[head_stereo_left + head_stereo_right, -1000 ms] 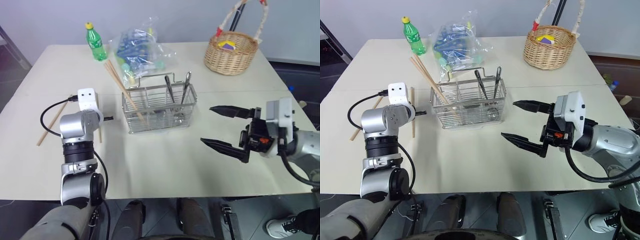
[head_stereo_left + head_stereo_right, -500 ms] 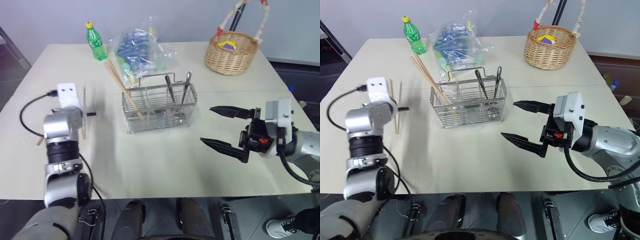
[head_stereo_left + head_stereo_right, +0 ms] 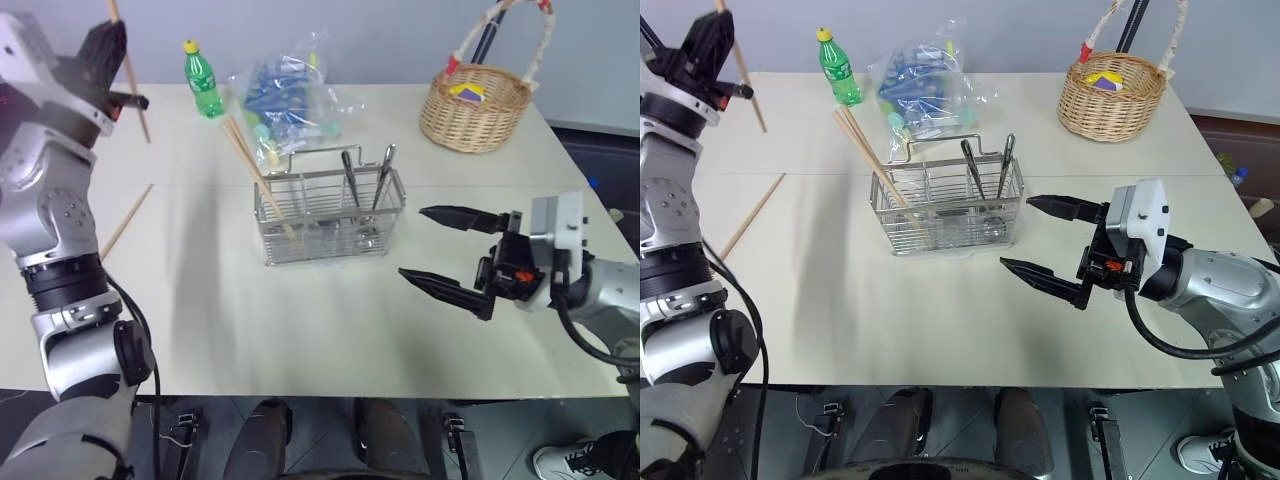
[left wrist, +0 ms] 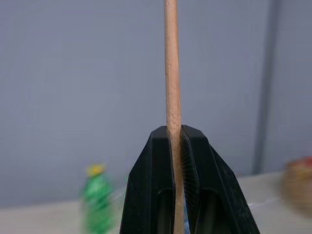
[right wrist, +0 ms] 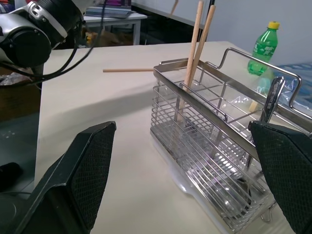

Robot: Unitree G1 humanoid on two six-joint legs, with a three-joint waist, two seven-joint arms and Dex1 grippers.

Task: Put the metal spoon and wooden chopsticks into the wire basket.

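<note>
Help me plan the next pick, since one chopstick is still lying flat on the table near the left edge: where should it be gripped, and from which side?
Judging by its pose, grip the loose chopstick near its middle, coming straight down from above. It lies flat and slanted on the bare table, so the fingers should close across its thin width, not along it. The left gripper is nearest but is shut on another chopstick.

No text, label, brand, number or sign can be read. The green bottle (image 3: 203,80) beyond the left gripper (image 3: 112,40) carries a label band, too small to make out. The plastic bag (image 3: 290,95) behind the wire basket (image 3: 330,215), far from the right gripper (image 3: 440,250), shows blue packaging with no legible print. The wicker basket (image 3: 478,105) holds a yellow item without readable marking.
</note>
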